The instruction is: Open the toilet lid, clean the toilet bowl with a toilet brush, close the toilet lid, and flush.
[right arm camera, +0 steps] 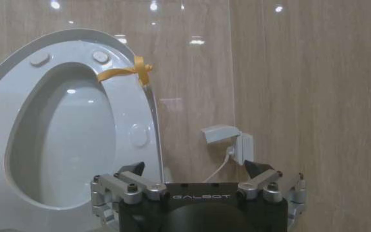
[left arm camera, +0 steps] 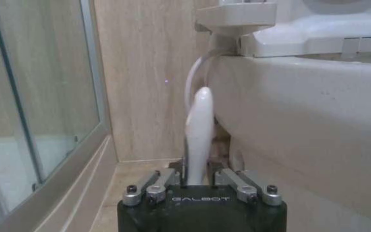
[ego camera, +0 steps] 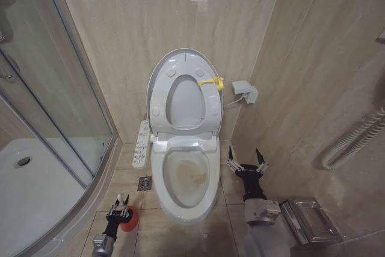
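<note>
- The lid (ego camera: 180,64) stands raised against the wall, with the seat (ego camera: 157,102) up in front of it; a yellow tag (ego camera: 213,82) hangs at its rim.
- The bowl (ego camera: 183,176) lies open, its inside stained yellowish-brown.
- The left end effector (ego camera: 119,207) is low on the floor, left of the bowl, its fingers closing around the white handle of the brush (left arm camera: 198,140), which stands upright in the left wrist view.
- The red brush holder (ego camera: 129,219) sits on the floor just beside that end effector.
- The right end effector (ego camera: 246,161) hovers right of the bowl, fingers spread wide, holding nothing.
- A wall socket (ego camera: 245,91) is mounted right of the lid.
</note>
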